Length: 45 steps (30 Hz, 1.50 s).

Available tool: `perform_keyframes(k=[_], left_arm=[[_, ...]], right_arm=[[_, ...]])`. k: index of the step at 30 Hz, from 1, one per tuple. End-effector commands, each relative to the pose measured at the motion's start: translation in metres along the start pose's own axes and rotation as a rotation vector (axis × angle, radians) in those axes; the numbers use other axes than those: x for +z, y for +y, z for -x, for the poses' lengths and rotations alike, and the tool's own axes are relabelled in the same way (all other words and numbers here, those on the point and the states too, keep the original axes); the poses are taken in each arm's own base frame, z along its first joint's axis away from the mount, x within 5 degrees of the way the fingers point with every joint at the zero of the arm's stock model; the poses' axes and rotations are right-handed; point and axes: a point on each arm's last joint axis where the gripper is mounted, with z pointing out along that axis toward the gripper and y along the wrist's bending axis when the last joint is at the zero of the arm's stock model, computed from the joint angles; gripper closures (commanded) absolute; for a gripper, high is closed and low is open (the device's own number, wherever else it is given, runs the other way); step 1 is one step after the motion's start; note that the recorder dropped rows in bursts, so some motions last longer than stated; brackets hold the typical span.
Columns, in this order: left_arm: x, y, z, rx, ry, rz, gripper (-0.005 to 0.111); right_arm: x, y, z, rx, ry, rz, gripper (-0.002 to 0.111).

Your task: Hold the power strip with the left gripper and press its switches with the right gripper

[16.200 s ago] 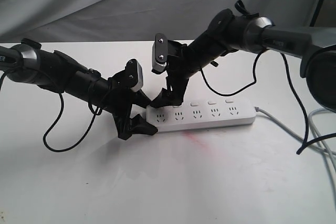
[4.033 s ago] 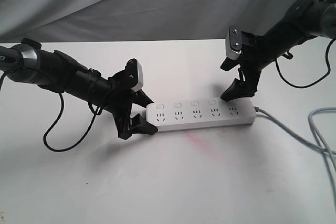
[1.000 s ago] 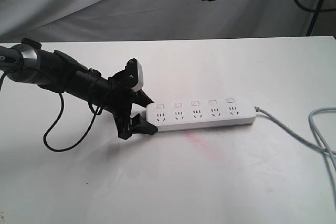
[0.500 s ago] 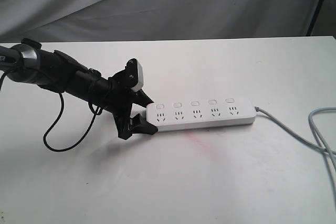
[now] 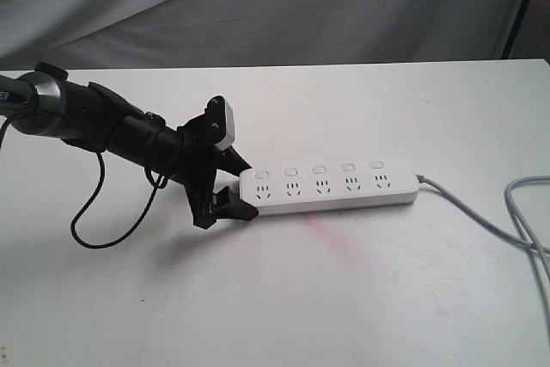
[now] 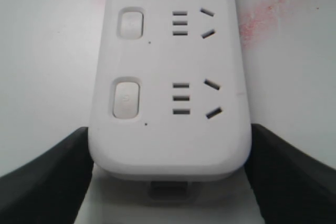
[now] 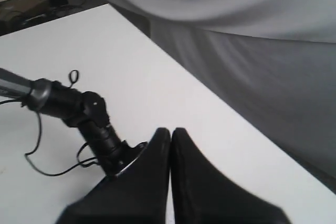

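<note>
The long white power strip (image 5: 331, 187) lies flat on the white table (image 5: 284, 298). Its five switches (image 5: 318, 168) run in a row above the sockets. My left gripper (image 5: 230, 186) is shut on the strip's left end, one black jaw on each long side. The left wrist view shows that end (image 6: 168, 129) up close between the two fingers (image 6: 44, 177), with the nearest switch (image 6: 126, 98) beside its socket. My right gripper (image 7: 170, 131) is out of the exterior view. It is high above the table, shut and empty, looking down on the left arm (image 7: 79, 106).
The strip's grey cable (image 5: 468, 212) runs off to the right, where more grey cable (image 5: 526, 212) curves at the table edge. A black wire (image 5: 90, 212) loops under the left arm. A faint red smear (image 5: 322, 231) marks the table. Grey cloth (image 5: 301, 6) hangs behind.
The right arm has risen from the strip's right end and left the exterior view. The left gripper and the strip have not moved.
</note>
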Motion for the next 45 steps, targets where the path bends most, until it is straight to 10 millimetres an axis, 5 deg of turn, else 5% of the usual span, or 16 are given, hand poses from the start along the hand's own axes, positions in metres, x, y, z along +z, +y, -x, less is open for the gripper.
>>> perform_keyframes(k=[1,5,9,17,27,45], left_arm=[[0.001,0.004,-0.004,0.027,0.041,0.036,0.107],[0.001,0.004,-0.004,0.027,0.041,0.036,0.107],[0.001,0.004,-0.004,0.027,0.041,0.036,0.107],[0.001,0.004,-0.004,0.027,0.041,0.036,0.107],[0.001,0.004,-0.004,0.027,0.041,0.036,0.107],[0.001,0.004,-0.004,0.027,0.041,0.036,0.107]], right_arm=[[-0.020,-0.002,0.006,0.004,-0.031,-0.183,0.108],[-0.040,-0.004,0.001,0.038,-0.013,-0.371,0.108],[-0.059,-0.003,-0.026,0.146,-0.107,-0.603,0.108],[-0.082,0.043,-0.105,0.113,-0.292,-0.676,0.108],[-0.124,0.088,-0.149,-0.007,-0.352,-0.776,0.108],[-0.095,0.107,-0.252,0.146,-0.400,-0.745,0.108]])
